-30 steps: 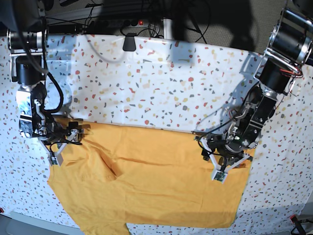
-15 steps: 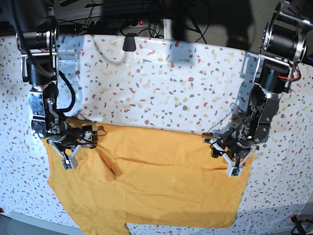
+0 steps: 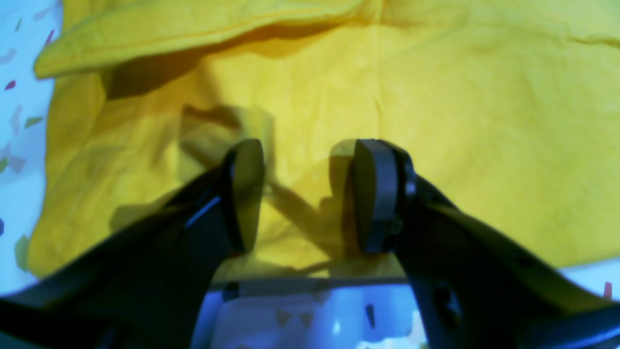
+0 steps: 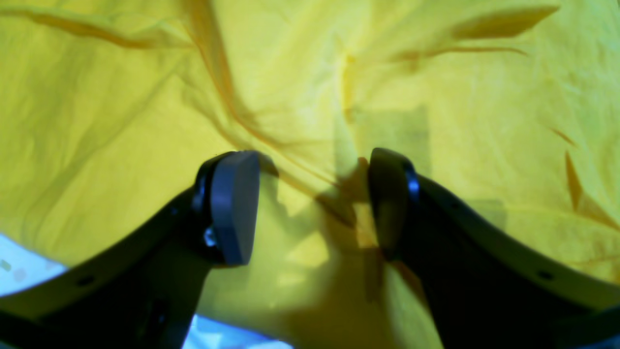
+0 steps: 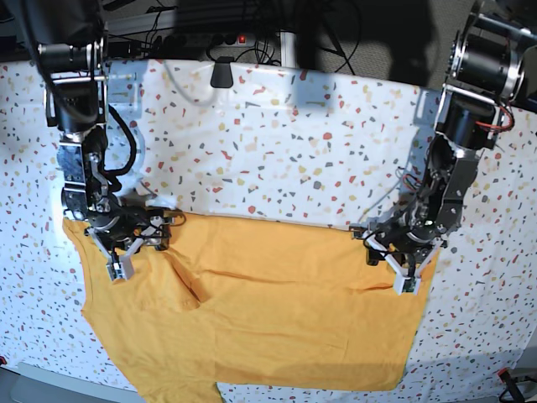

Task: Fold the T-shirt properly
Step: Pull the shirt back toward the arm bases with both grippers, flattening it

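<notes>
1. Speckled terrazzo-pattern table cover fills the work surface; dark cables and a power strip run along the far edge.
2. T-shirt lies spread on the near half of the cover, mustard yellow, mostly flat. Its far edge runs straight between the two arms; its near part runs off the bottom of the base view.
3. Cloth condition: one soft ridge near the middle left, shallow creases elsewhere. At the right-wrist end, a loose fold stands up in the fabric.
4. Left gripper sits over the far corner on the base view's right. Jaws apart, nothing between them; wrist view shows bare cloth under the pads and the hem just behind.
5. Right gripper sits over the opposite far corner. Jaws apart as well, with wrinkled cloth beneath; no pinch visible.
6. Handling judgement: light, limp, thin cotton. It will sag and drape once lifted, and likely drag on the cover rather than slide cleanly.
7. Where to grip, as judged: pinch both far corners at the hem, taking all layers, so the edge lifts evenly.
8. Risk: catching only the top layer, or bunching the ridge into the fold.
</notes>
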